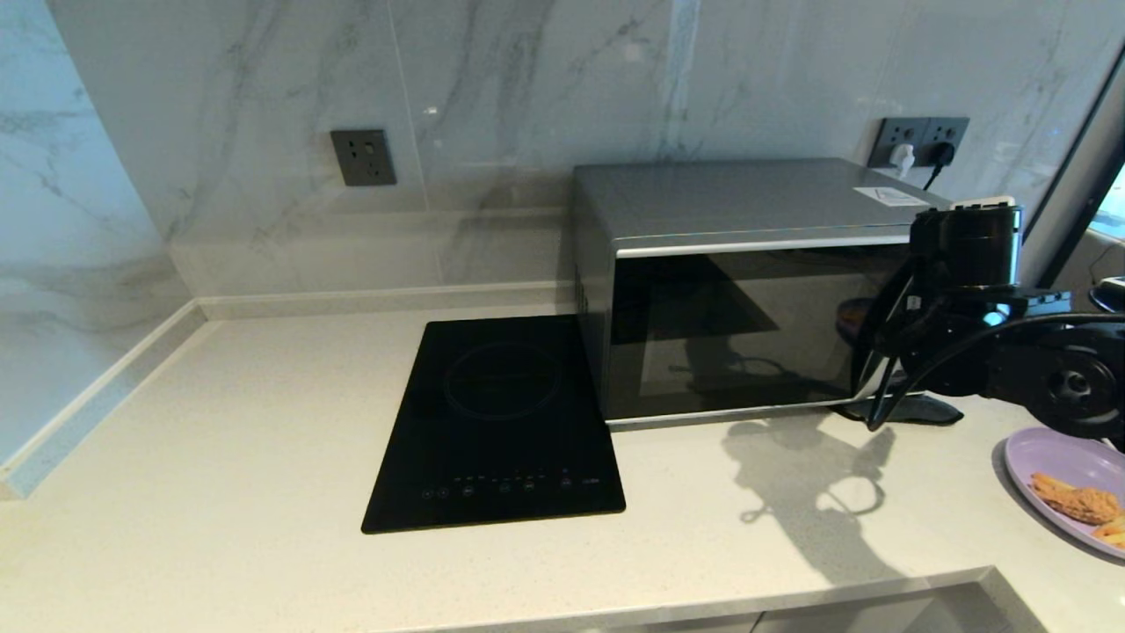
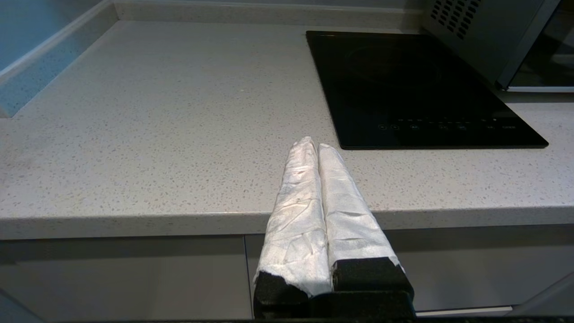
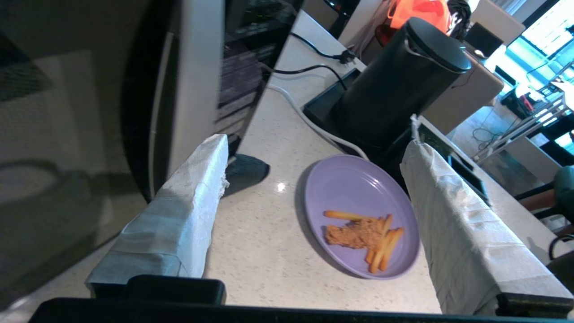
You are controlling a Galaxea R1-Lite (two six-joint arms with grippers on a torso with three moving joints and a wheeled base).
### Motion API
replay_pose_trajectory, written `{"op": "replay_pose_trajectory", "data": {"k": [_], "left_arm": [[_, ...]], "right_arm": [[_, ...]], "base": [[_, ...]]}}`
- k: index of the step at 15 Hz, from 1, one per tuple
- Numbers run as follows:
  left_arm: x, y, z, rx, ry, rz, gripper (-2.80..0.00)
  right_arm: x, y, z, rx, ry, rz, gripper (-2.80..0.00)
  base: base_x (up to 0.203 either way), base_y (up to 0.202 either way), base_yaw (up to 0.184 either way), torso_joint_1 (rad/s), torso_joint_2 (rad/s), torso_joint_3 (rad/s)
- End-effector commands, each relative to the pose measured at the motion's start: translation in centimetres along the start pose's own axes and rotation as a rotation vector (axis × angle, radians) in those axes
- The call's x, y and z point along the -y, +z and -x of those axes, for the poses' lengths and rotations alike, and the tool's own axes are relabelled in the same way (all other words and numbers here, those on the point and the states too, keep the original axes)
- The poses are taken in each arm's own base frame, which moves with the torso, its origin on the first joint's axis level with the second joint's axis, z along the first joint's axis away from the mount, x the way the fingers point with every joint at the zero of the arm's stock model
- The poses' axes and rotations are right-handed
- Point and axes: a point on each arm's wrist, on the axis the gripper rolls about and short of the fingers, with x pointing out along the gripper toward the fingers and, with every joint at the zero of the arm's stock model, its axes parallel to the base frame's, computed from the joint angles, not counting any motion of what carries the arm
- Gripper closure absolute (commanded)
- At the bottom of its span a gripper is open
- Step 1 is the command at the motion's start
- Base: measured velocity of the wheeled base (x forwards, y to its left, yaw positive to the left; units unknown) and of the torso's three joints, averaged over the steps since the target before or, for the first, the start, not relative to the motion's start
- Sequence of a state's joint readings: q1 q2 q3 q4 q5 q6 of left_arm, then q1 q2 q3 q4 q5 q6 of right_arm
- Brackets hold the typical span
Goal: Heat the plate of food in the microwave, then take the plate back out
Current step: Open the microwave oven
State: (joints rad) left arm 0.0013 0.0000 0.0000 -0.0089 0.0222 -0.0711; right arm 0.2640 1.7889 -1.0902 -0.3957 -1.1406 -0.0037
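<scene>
Microwave (image 1: 738, 290) door's shut, plate (image 3: 358, 215) waits on the counter; right gripper (image 3: 314, 188) hangs wide open, empty, by the handle, probably to pull it; left gripper (image 2: 314, 146) parked, pinched closed.

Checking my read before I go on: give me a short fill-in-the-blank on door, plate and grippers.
1. The microwave door is ____.
2. The plate of food rests on the ____, not inside the microwave.
3. The right gripper has its fingers ____, near the microwave handle.
4. The left gripper fingers are ____, by the counter's front edge.

Missing words: closed; counter; open; shut
</scene>
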Motion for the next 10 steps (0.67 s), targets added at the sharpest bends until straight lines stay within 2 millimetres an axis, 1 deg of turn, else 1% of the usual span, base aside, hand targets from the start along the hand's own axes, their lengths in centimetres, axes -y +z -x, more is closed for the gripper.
{"op": "replay_pose_trajectory", "data": {"k": [1,4,7,10], "left_arm": [[0.0,0.0,0.0,-0.001,0.001,0.001,0.00],[0.0,0.0,0.0,-0.001,0.001,0.001,0.00],[0.0,0.0,0.0,-0.001,0.001,0.001,0.00],[0.0,0.0,0.0,-0.001,0.001,0.001,0.00]], "right_arm": [[-1.8,-0.5,-0.7,-0.007,0.000,0.006,-2.80],[-3.1,-0.9,-0.6,-0.009,0.017,-0.006,-2.80],[-4.1,-1.2,-1.1,-0.014,0.020,-0.007,-2.80],[-4.4,-1.4,-1.7,-0.020,0.029,-0.007,-2.80]], "base": [[0.000,0.000,0.000,0.000,0.00,0.000],[0.000,0.000,0.000,0.000,0.00,0.000],[0.000,0.000,0.000,0.000,0.00,0.000],[0.000,0.000,0.000,0.000,0.00,0.000]]}}
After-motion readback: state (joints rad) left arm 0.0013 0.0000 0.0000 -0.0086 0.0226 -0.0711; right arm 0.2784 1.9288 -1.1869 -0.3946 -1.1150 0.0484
